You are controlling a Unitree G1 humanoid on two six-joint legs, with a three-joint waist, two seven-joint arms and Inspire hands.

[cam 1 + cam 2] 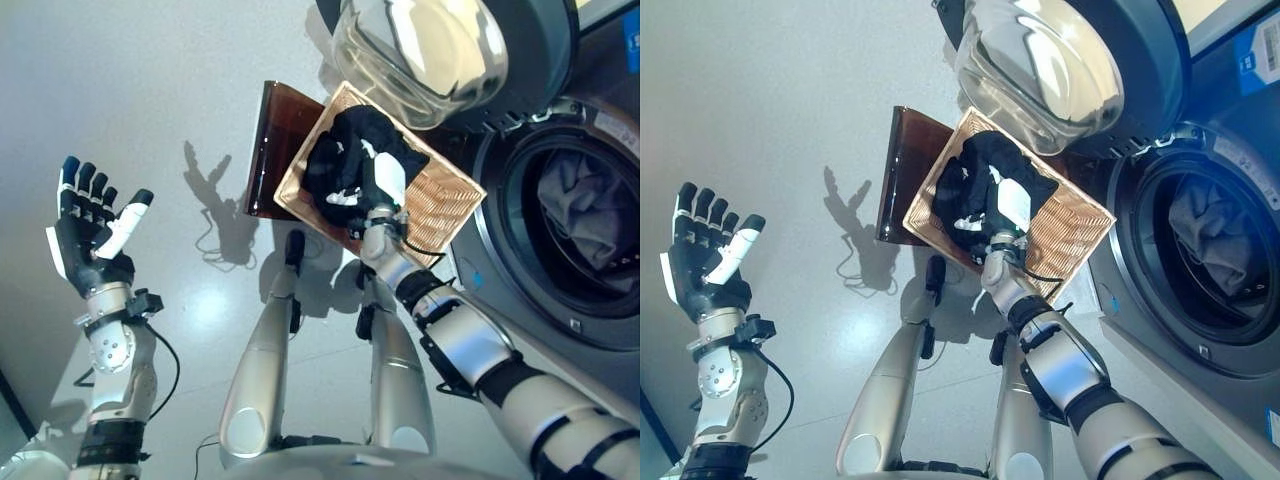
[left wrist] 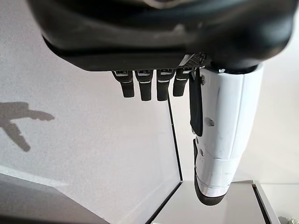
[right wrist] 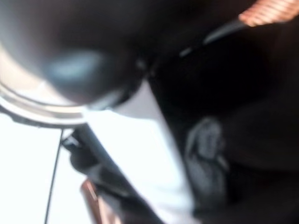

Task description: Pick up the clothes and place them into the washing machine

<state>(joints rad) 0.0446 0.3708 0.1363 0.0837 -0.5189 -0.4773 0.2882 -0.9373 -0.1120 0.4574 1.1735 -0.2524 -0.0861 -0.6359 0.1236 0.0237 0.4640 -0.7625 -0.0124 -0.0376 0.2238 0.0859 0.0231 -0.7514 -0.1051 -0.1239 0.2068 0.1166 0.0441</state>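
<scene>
A heap of black clothes (image 1: 345,150) lies in the shallow wicker basket (image 1: 450,205) on the low dark brown box (image 1: 275,140) beside the washing machine (image 1: 520,290). My right hand (image 1: 388,180) reaches into the basket and rests on the black clothes, its white thumb cover showing against the cloth; the right wrist view shows that thumb cover (image 3: 140,154) on the black cloth (image 3: 243,93). My left hand (image 1: 90,235) is raised at the far left, open and empty, fingers straight (image 2: 149,86).
The machine's round door (image 1: 420,50) stands open above the basket's far end. Grey cloth (image 1: 585,215) lies inside the drum. Pale floor (image 1: 150,80) spreads to the left of the box.
</scene>
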